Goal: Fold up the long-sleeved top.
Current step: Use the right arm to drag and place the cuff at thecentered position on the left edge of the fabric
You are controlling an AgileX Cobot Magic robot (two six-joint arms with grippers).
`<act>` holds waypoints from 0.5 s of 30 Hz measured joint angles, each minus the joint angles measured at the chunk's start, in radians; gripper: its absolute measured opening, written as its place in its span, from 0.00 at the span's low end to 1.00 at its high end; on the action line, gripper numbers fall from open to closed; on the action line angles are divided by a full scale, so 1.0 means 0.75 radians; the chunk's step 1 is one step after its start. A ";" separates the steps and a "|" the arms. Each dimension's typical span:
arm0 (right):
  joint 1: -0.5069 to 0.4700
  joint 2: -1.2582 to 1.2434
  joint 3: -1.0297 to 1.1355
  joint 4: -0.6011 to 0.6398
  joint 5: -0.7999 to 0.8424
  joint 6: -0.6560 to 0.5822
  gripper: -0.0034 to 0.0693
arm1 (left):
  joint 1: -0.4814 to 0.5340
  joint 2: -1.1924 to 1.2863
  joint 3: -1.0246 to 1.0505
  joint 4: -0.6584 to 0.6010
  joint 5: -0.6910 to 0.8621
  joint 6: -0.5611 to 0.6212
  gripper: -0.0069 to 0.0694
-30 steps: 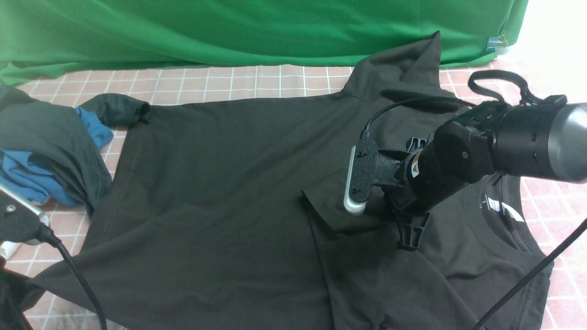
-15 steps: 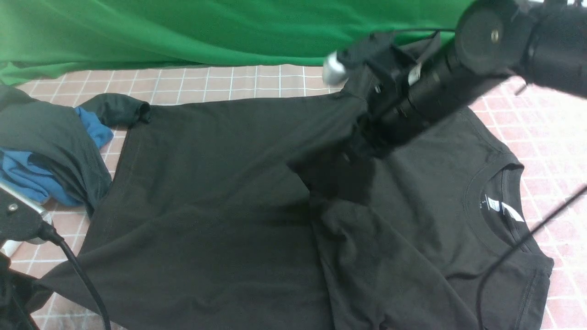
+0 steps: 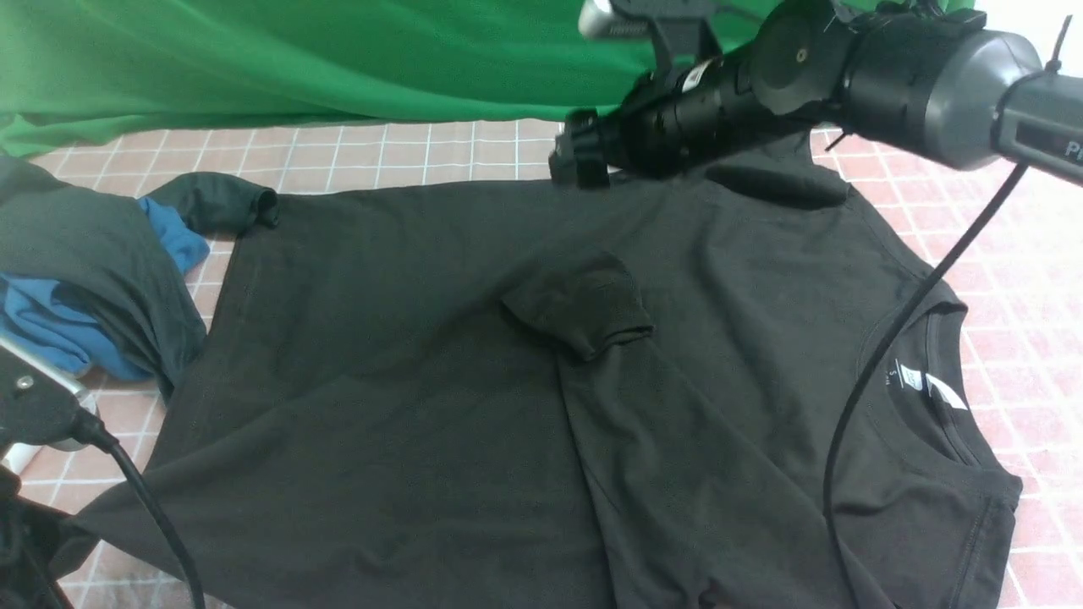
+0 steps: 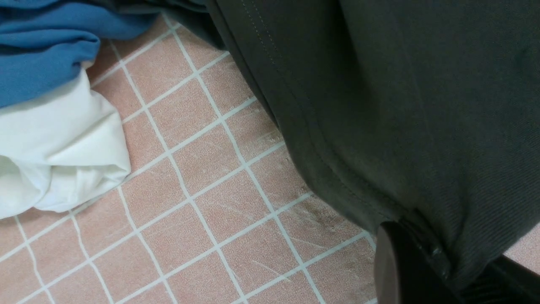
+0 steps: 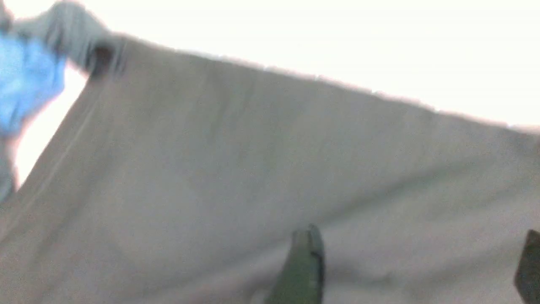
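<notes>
Right claw (image 3: 578, 162) had swung up and back since a second earlier, jaws wide and empty — the sleeve cuff (image 3: 584, 309) it carried lay dropped on the chest of the plain black soft-knit long-sleeved top (image 3: 406, 338), spread on the pink tiled worktop (image 3: 381, 148). Left claw (image 4: 447, 270) looked clamped on the hem. Sleeve fold seemed done — next move probably called for a fresh grip on a body edge.

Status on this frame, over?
Left tool shut on long-sleeved top, at hem. Right tool open, empty, aloft. One sleeve laid across body. Clothes pile beside left edge.
</notes>
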 joint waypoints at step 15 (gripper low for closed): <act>0.103 -0.013 0.191 -0.365 0.609 -0.041 0.09 | 0.000 0.000 0.000 0.000 -0.001 0.000 0.16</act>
